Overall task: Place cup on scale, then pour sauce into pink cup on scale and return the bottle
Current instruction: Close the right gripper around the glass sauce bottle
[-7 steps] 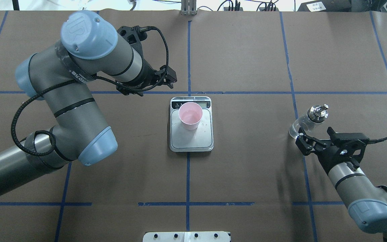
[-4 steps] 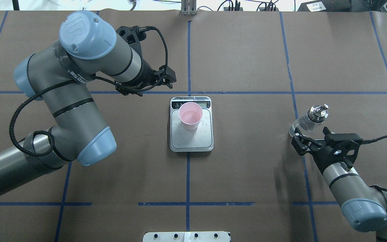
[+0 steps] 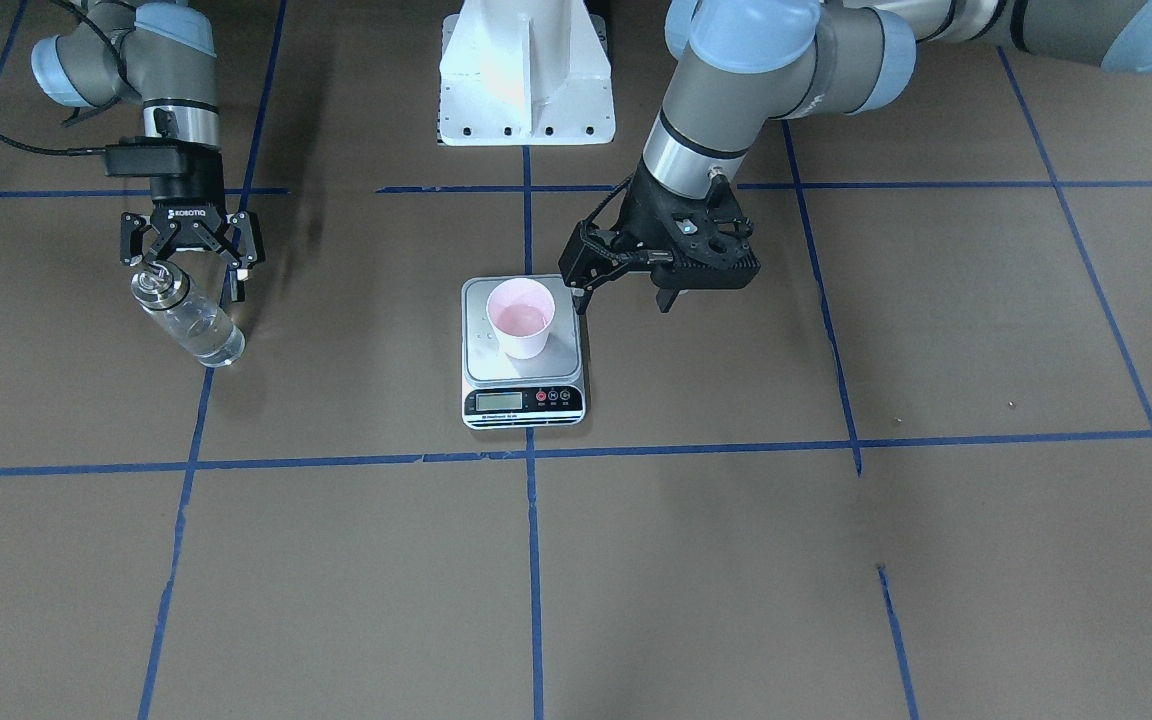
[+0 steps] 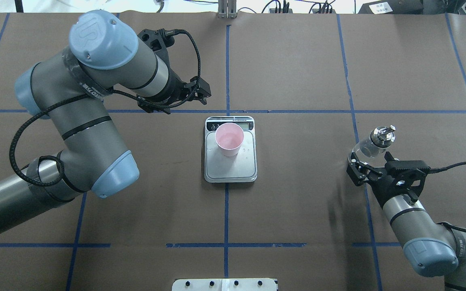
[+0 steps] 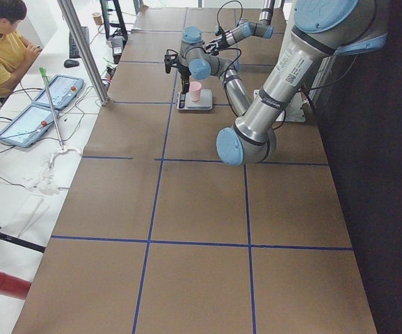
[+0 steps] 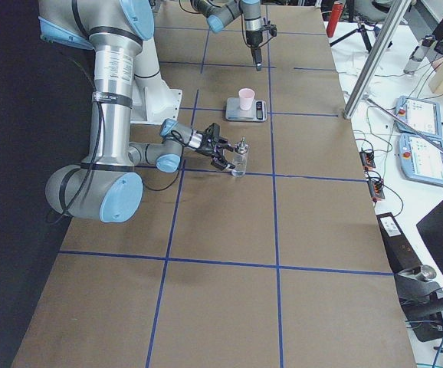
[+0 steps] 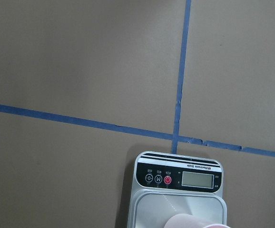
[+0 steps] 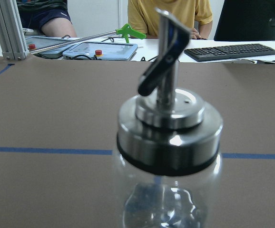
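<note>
The pink cup [image 4: 229, 139] stands upright on the scale [image 4: 237, 169], toward its display end, also seen as the cup [image 3: 519, 317] in the front view. The clear bottle [image 4: 368, 146] with its silver spout cap stands on the table at the right. My right gripper [image 4: 369, 162] is open just behind the bottle, its fingers spread to either side and not touching it. The right wrist view is filled by the bottle's cap [image 8: 168, 133]. My left gripper [image 3: 621, 295] hangs open and holds nothing beside the scale's far end.
The white robot base [image 3: 526, 70] sits at the table's near edge. Blue tape lines [image 4: 227, 210] divide the brown table. A seated person [image 5: 3, 49] and control tablets [image 5: 44, 104] are beyond the far edge, by an aluminium post [image 6: 371, 57].
My right arm has moved only slightly by the bottle, gripper still open. The left arm has shifted slightly. Cup, scale and bottle have not moved.
</note>
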Available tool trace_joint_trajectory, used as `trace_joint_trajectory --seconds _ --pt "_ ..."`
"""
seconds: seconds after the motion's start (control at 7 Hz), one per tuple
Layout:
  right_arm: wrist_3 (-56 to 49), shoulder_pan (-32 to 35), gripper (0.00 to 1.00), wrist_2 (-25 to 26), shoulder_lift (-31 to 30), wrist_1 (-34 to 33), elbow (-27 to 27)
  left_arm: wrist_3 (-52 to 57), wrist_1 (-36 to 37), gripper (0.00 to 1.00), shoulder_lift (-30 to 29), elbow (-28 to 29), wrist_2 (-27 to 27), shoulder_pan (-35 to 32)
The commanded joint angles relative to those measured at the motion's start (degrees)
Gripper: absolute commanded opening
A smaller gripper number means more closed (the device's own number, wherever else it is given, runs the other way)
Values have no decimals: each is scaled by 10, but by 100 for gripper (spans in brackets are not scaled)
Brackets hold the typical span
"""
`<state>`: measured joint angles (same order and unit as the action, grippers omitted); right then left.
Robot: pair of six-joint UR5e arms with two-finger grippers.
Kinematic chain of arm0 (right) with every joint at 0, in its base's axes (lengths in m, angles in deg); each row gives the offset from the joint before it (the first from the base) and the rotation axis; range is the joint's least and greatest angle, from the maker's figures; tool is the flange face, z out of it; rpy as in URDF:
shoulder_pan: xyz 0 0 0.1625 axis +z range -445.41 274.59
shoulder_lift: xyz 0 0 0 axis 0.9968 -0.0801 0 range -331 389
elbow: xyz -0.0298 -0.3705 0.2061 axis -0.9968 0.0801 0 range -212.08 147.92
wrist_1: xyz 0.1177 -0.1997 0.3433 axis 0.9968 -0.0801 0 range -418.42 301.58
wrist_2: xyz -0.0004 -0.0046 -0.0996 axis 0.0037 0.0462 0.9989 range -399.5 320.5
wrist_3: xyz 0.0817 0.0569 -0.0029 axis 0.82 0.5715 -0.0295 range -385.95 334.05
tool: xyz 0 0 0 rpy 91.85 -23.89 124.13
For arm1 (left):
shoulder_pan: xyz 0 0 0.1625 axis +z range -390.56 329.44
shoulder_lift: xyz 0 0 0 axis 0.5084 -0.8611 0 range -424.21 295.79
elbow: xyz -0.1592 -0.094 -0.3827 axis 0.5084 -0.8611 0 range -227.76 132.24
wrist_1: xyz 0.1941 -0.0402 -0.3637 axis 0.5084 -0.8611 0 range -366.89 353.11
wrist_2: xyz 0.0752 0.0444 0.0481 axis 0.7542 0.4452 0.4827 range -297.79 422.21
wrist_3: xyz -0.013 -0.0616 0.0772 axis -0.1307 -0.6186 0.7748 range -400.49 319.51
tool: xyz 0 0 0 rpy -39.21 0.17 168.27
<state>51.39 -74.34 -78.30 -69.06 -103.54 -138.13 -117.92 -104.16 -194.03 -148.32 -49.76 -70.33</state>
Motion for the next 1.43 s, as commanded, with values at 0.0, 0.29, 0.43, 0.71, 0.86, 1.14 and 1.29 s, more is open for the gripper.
trace_joint_trajectory --seconds 0.0,0.29,0.43,0.71,0.86,1.14,1.29 --pt "0 1 100 14 4 2 9 0 0 100 0 0 0 -1" --pt "0 0 99 15 6 2 11 0 1 100 0 -1 0 -1" --pt "0 1 99 15 10 2 11 0 1 100 0 0 0 -1" --pt "0 2 99 15 10 3 12 0 1 100 0 0 0 0" --pt "1 3 99 15 10 4 21 0 1 100 0 0 0 -1" --pt "-1 17 98 12 42 5 54 1 1 100 4 0 0 0" --pt "-1 19 98 12 43 6 58 1 1 100 4 0 0 -1"
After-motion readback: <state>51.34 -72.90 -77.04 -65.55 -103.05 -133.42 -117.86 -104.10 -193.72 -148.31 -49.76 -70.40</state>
